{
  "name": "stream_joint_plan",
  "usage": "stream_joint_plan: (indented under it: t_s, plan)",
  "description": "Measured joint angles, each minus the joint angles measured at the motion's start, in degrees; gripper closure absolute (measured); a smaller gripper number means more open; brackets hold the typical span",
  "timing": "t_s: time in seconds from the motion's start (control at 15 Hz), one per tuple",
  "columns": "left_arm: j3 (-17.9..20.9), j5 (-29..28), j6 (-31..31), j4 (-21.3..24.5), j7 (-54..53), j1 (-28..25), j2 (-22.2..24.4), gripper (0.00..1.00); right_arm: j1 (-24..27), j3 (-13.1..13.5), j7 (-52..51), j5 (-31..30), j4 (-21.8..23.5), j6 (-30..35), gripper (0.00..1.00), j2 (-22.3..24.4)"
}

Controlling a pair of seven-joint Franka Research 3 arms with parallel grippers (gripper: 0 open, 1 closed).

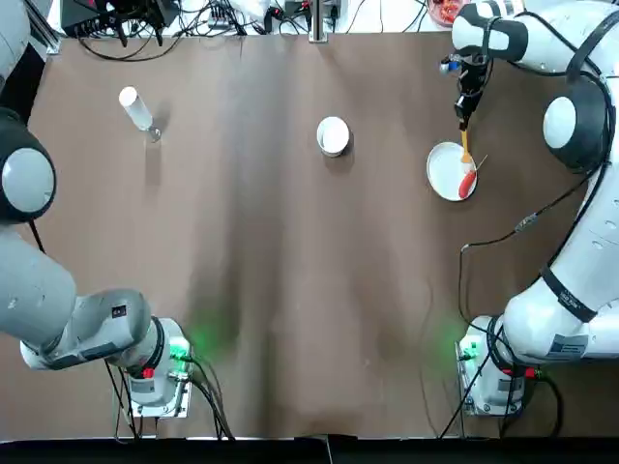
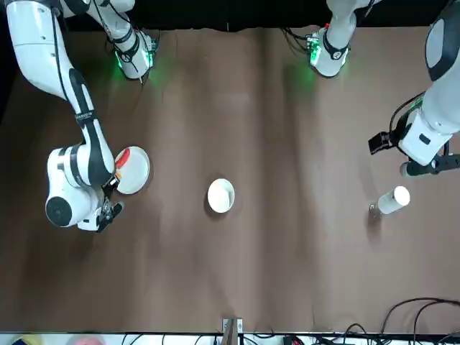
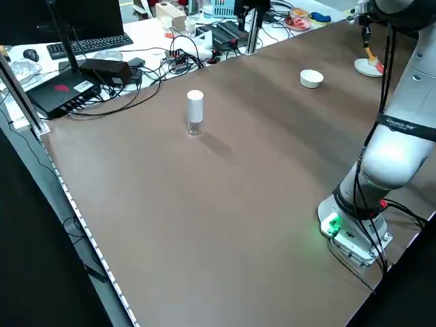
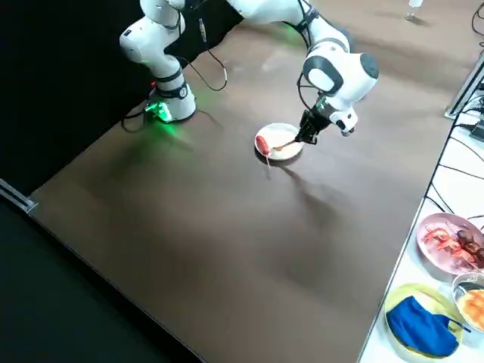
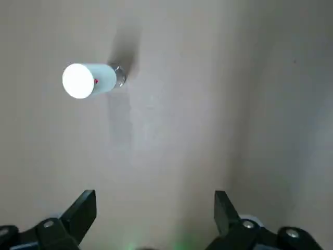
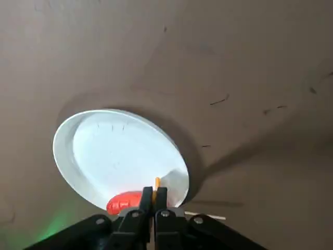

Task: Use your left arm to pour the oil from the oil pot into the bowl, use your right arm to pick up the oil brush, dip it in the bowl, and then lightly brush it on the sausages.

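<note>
My right gripper [image 1: 467, 104] hangs over the far edge of the white plate [image 1: 445, 172], shut on the yellow-orange oil brush [image 1: 465, 145]. The brush slants down to the red sausage [image 1: 468, 181] on its pale skewer; the right wrist view shows its tip [image 6: 156, 182] just above the sausage [image 6: 124, 200]. The white bowl [image 1: 333, 135] stands mid-table at the far side. At the far left the white oil pot [image 1: 135, 108] stands by itself. My left gripper [image 5: 153, 208] is open, raised and set back from the oil pot [image 5: 88, 80], with nothing between its fingers.
Both arm bases with green lights [image 1: 179, 350] sit at the near edge. Cables and a black box [image 3: 68, 92] lie past the table's far edge. A side table holds dishes of food and a blue cloth [image 4: 420, 325].
</note>
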State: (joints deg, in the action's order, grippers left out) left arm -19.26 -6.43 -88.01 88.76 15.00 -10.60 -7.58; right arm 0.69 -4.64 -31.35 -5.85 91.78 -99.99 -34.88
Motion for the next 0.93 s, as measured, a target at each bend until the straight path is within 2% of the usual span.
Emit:
stream_joint_plan:
  t_s: [0.13, 0.27, 0.33, 0.53, 0.6, 0.8, 0.93]
  plan:
    - [0.55, 0.0, 1.26, -0.02, 0.0, 0.08, 0.83, 0.0, -0.14, 0.0, 0.0, -0.53, 0.86, 0.28, 0.96, -0.03]
    - [3.48, 1.65, 1.61, -0.08, 0.0, 1.92, 1.78, 0.0, -0.28, 0.0, 0.0, -1.15, 1.76, 0.62, 0.96, -0.03]
    - [6.4, 3.63, 1.73, -0.11, 0.0, 4.09, 2.4, 0.0, -0.37, 0.0, 0.0, -1.23, 2.31, 0.7, 0.96, -0.04]
    - [19.7, 8.39, 1.95, -0.2, -0.16, 14.33, 4.89, 0.0, -1.15, -0.03, 0.01, -1.3, 3.31, 1.96, 0.96, -0.04]
    - [22.27, 8.79, 2.66, -0.2, -0.45, 16.13, 5.94, 0.0, -1.62, -0.03, 0.05, -1.3, 3.33, 2.33, 0.96, -0.04]
    - [23.62, 9.15, 4.85, 0.02, -0.72, 16.8, 8.08, 0.0, -2.72, -0.04, 0.22, -1.3, 3.32, 3.27, 0.96, 0.01]
    - [22.01, 9.17, 5.06, 1.32, -0.72, 15.82, 8.46, 0.0, -2.96, -0.04, 0.33, -1.3, 3.3, 3.9, 0.96, 0.02]
